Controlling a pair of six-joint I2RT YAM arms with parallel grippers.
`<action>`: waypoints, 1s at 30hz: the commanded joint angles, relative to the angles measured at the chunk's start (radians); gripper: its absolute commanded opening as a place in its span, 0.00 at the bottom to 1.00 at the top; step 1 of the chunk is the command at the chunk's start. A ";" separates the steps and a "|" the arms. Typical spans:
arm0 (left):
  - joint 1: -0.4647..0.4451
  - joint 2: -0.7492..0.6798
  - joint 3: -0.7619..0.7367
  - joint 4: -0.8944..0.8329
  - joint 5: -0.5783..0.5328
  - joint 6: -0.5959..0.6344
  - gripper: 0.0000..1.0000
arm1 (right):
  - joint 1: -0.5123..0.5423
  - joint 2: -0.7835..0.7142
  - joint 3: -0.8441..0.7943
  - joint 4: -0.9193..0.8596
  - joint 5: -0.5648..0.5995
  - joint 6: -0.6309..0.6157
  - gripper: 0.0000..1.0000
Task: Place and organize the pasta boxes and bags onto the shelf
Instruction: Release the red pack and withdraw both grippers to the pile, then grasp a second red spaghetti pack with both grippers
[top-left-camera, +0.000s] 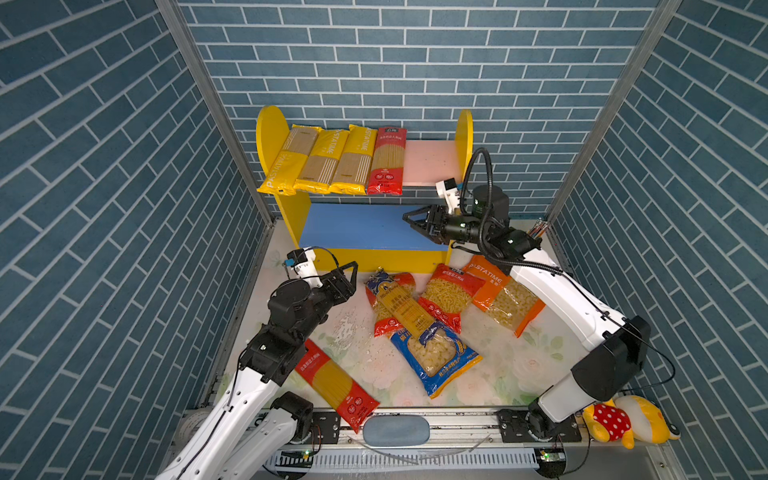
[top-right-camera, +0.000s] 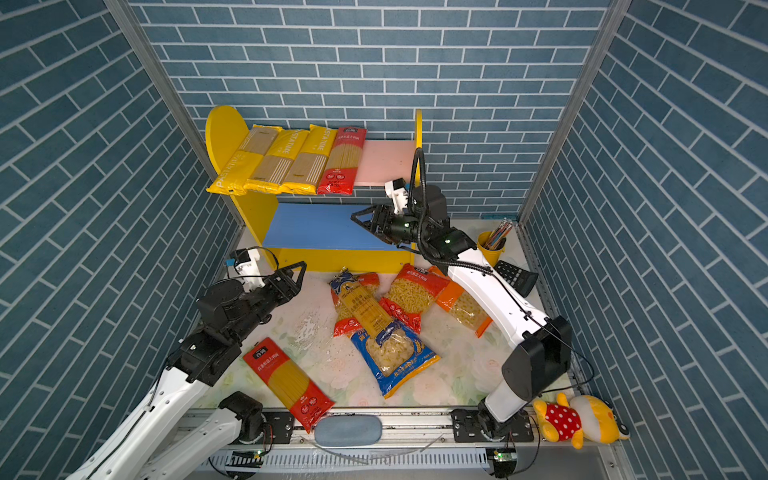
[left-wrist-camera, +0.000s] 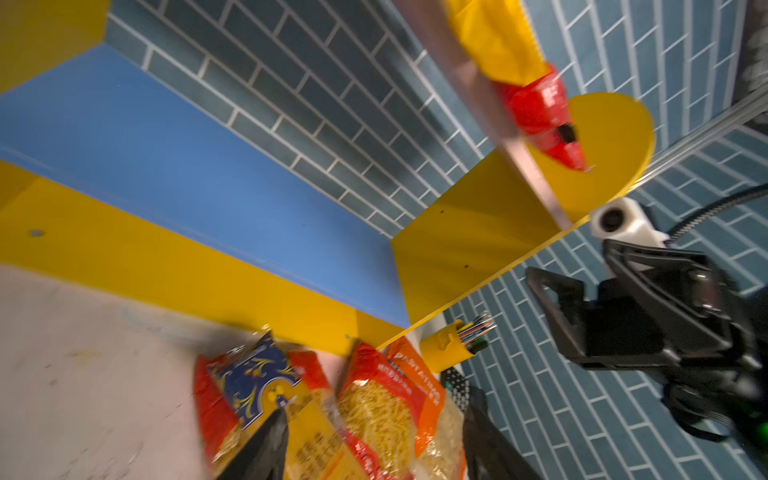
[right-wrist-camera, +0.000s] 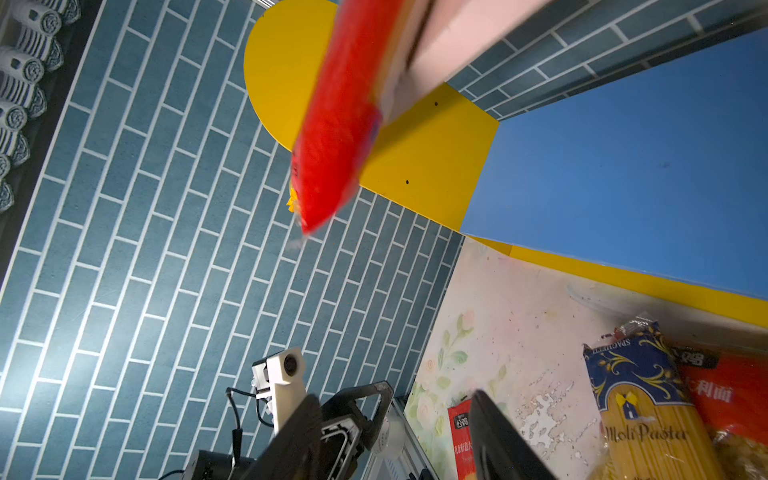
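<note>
The shelf (top-left-camera: 272, 124) stands at the back. Its pink upper board (top-left-camera: 428, 162) carries three yellow spaghetti packs (top-left-camera: 316, 160) and a red one (top-left-camera: 386, 162); the blue lower board (top-left-camera: 353, 226) is bare. On the table lie a dark-blue spaghetti pack (top-left-camera: 399, 305), a red short-pasta bag (top-left-camera: 449, 295), an orange bag (top-left-camera: 505, 299), a blue bag (top-left-camera: 436, 357) and a red spaghetti pack (top-left-camera: 336, 382). My right gripper (top-left-camera: 409, 221) (right-wrist-camera: 395, 399) hangs open and empty by the lower board's right end. My left gripper (top-left-camera: 352, 277) (left-wrist-camera: 376, 411) is open, left of the dark-blue pack.
A yellow pencil cup (top-right-camera: 492, 245) and a black calculator (top-right-camera: 513, 276) sit at the back right. A red-dotted plush toy (top-right-camera: 577, 419) lies at the front right and a grey pad (top-left-camera: 395, 430) on the front rail. Brick walls close three sides.
</note>
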 joint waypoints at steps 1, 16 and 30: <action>0.002 -0.033 -0.019 -0.239 -0.099 0.043 0.67 | 0.063 -0.017 -0.120 0.031 0.037 -0.047 0.57; 0.002 -0.178 -0.216 -0.558 -0.321 -0.122 0.67 | 0.431 0.362 -0.089 -0.274 0.058 -0.320 0.50; 0.060 -0.141 -0.117 -0.514 -0.376 -0.002 0.67 | 0.566 0.712 0.185 -0.454 -0.074 -0.406 0.52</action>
